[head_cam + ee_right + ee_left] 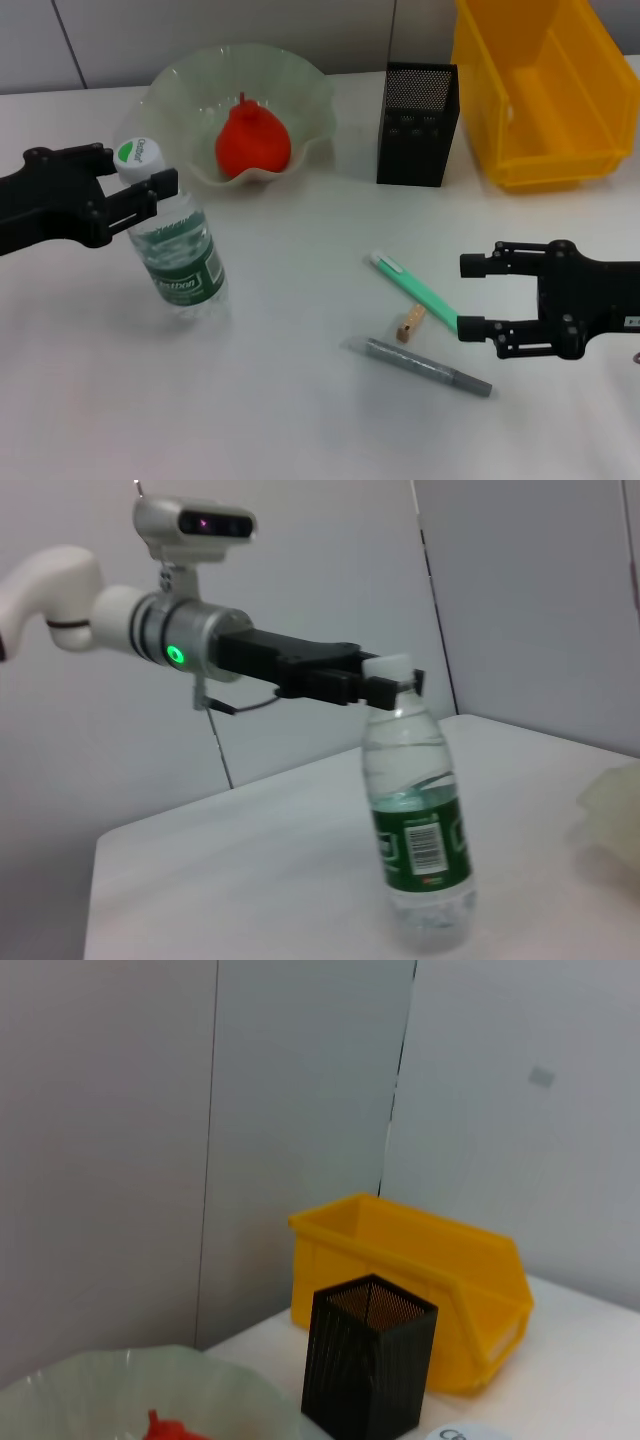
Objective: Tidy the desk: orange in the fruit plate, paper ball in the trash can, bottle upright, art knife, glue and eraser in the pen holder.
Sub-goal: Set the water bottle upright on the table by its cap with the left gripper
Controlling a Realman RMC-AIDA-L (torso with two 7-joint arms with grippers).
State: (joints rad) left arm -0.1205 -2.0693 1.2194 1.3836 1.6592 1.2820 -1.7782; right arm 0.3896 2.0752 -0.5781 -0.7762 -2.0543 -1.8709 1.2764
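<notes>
The bottle stands upright on the table at the left; it also shows in the right wrist view. My left gripper is shut on its neck just under the cap. The orange lies in the fruit plate. The pen holder stands beside the trash can. A mint-green stick, a grey stick and the eraser lie on the table. My right gripper is open, just right of the mint-green stick's end. The paper ball is out of view.
The left wrist view shows the pen holder, the trash can and the fruit plate's rim against a grey wall. The white table runs on toward the front edge.
</notes>
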